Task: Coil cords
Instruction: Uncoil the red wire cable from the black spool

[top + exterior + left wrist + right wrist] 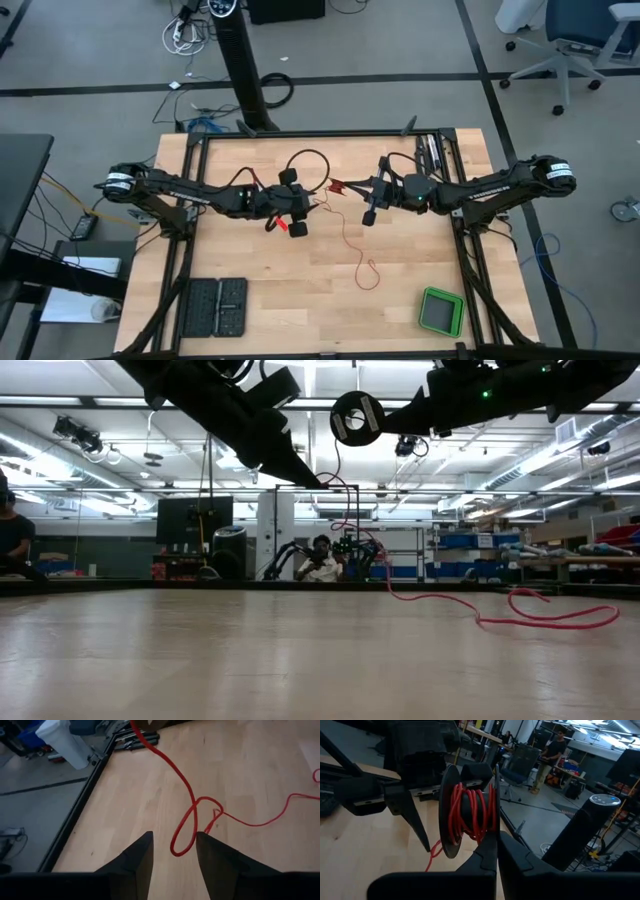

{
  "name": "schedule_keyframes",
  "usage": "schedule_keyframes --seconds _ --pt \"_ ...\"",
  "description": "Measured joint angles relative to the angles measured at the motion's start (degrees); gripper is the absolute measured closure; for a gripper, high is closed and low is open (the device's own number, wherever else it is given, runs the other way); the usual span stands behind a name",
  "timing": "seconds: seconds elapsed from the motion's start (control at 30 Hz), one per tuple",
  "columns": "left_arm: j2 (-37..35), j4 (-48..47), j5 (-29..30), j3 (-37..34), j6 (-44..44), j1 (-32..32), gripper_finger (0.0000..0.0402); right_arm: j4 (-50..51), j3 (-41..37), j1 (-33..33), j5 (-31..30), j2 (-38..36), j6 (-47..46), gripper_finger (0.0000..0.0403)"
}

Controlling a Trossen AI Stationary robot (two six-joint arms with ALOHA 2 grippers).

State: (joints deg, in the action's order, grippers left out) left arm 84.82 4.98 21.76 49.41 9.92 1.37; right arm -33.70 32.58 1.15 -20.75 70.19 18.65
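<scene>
The thin red cord trails in loose bends over the wooden table and rises to a black spool, where several turns are wound. My right gripper is shut on the spool, held level above mid-table. My left gripper faces it from the left, tilted down and open. A hanging loop of cord lies between its fingers. In the low view the cord drops from the spool past my left gripper onto the table. My left gripper has the cord loop between its open fingers; I cannot tell whether either finger touches it. My right gripper pinches the rim of one spool flange between its two fingers, coming level from the table's right. The spool is lifted clear, its flanges upright.
A green square box sits near the front right corner and a black ribbed tray near the front left. Black frame rails run along the table's sides. People and workbenches show in the room beyond.
</scene>
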Motion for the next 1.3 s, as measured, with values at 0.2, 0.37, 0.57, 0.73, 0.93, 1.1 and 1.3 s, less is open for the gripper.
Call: schedule_keyframes --seconds 0.2,0.37,0.57,0.73,0.93,1.1,1.3 --pt "0.00 0.11 -1.00 0.00 0.33 0.00 0.0309 -0.05 0.00 0.02 -0.01 0.00 0.00 0.0403" --pt "0.00 0.27 -3.42 0.00 -2.63 -0.25 0.0392 -0.06 0.00 -0.03 -0.02 0.00 0.00 0.0403" --pt "0.00 1.46 -2.95 0.05 -3.96 -0.33 0.0400 0.05 0.00 -0.14 -0.02 0.00 0.00 0.0403" --pt "-1.18 -5.00 -1.91 3.69 -1.56 -0.28 0.0400 2.00 0.00 -0.14 -1.08 -0.07 0.89 0.0403" --pt "-5.06 -20.24 7.40 11.14 2.17 -0.28 0.0401 4.02 0.00 -0.14 -1.07 -0.09 1.76 0.0403" --pt "-7.65 -27.07 9.64 15.57 3.29 -0.21 0.0401 8.09 0.02 -0.34 -3.28 -0.10 3.18 0.0403" --pt "-8.10 -23.97 7.71 18.20 3.40 1.02 0.0401 11.50 0.00 -2.18 -10.13 -0.07 6.34 0.0403"
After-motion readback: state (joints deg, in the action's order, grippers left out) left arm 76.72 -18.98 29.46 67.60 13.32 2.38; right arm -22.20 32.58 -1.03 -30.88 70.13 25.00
